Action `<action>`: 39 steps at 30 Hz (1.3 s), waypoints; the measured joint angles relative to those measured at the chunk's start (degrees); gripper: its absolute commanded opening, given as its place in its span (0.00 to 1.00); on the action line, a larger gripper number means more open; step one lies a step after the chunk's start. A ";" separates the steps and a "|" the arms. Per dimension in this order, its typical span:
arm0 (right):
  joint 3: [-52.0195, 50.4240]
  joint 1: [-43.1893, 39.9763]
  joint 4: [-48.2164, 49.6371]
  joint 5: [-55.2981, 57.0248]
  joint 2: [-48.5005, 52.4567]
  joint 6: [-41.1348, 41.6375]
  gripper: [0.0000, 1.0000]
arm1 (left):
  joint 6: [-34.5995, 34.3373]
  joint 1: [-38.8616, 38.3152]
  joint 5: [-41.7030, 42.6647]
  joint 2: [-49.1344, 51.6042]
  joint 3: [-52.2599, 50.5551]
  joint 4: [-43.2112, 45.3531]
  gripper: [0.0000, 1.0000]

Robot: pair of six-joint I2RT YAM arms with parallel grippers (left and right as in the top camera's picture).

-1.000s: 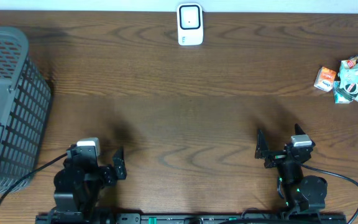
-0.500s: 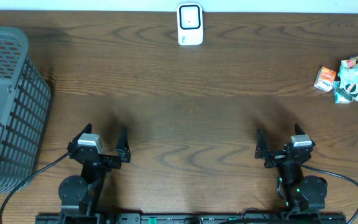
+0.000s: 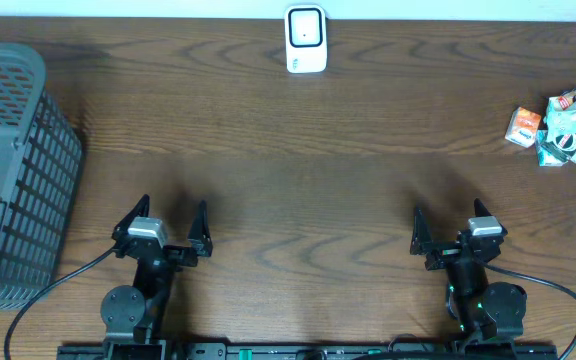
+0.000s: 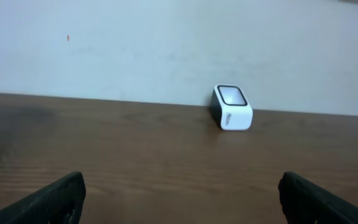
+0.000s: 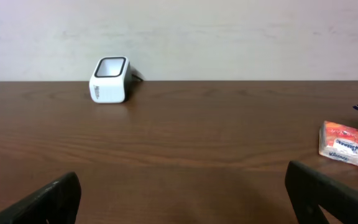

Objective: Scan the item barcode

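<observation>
A white barcode scanner (image 3: 306,40) stands at the far middle edge of the table, also in the left wrist view (image 4: 232,107) and the right wrist view (image 5: 110,79). Small packaged items (image 3: 564,126) lie in a pile at the far right, with an orange and white packet (image 5: 342,143) nearest. My left gripper (image 3: 173,214) rests at the near left, open and empty. At the near right my right gripper (image 3: 446,222) is open too, with nothing between its fingers. Both point toward the far edge.
A grey plastic basket (image 3: 13,170) stands at the left edge of the wooden table (image 3: 298,190). A pale wall (image 4: 166,43) rises behind the scanner.
The left arm has swung from a turned pose to face straight ahead, its fingers now pointing at the far edge. The right arm has not moved.
</observation>
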 measured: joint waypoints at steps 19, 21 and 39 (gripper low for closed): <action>0.00 0.00 0.00 0.00 0.00 0.00 0.99 | 4.11 0.00 -3.15 -0.09 0.13 -6.49 0.97; 0.00 0.00 0.00 0.00 0.00 0.00 0.99 | 4.31 0.00 -3.52 -0.09 0.20 -6.62 0.98; 0.00 0.00 0.00 0.00 0.00 0.00 0.99 | 4.55 0.00 -7.39 -0.09 0.46 -7.43 0.97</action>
